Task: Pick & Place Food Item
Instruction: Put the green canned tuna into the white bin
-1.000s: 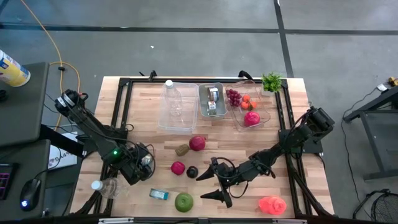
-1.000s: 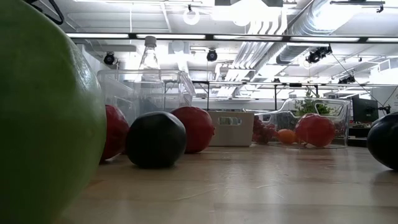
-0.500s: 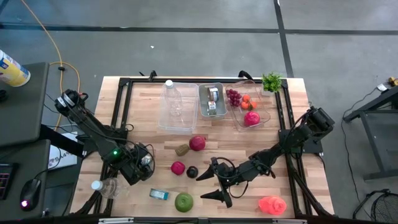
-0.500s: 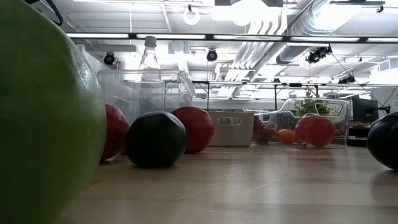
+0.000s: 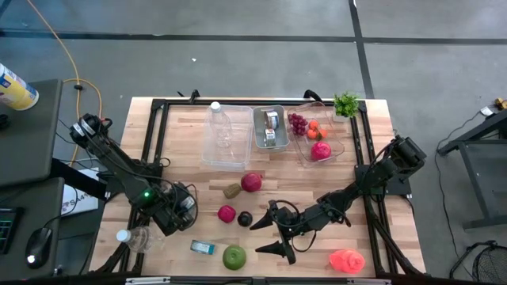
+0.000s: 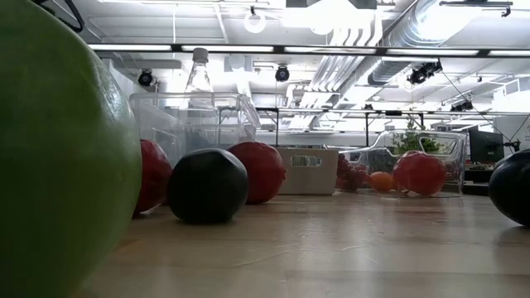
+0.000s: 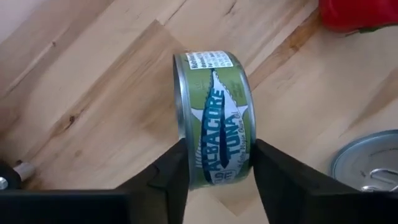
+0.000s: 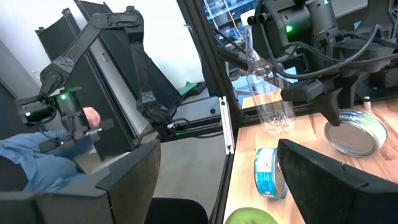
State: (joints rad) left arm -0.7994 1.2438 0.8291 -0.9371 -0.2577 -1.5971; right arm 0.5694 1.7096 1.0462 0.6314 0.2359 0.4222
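Wooden table (image 5: 317, 182), concrete floor around; left pincer (image 7: 216, 163) clamps tuna can (image 7: 214, 118); right pincer (image 5: 269, 235) spread wide.

Robotics lab: exposed ceiling ducts (image 6: 389, 37), test benches beyond.

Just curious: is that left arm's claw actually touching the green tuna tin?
Touching. The left wrist view shows the left end effector with both dark fingers pressed against the round green metal tuna tin.

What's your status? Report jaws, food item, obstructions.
Left gripper: jaws shut on green-labelled round tuna can, above the wooden table. Right gripper: jaws open, empty, beside small dark round fruit. Second silver can lies near the held one.
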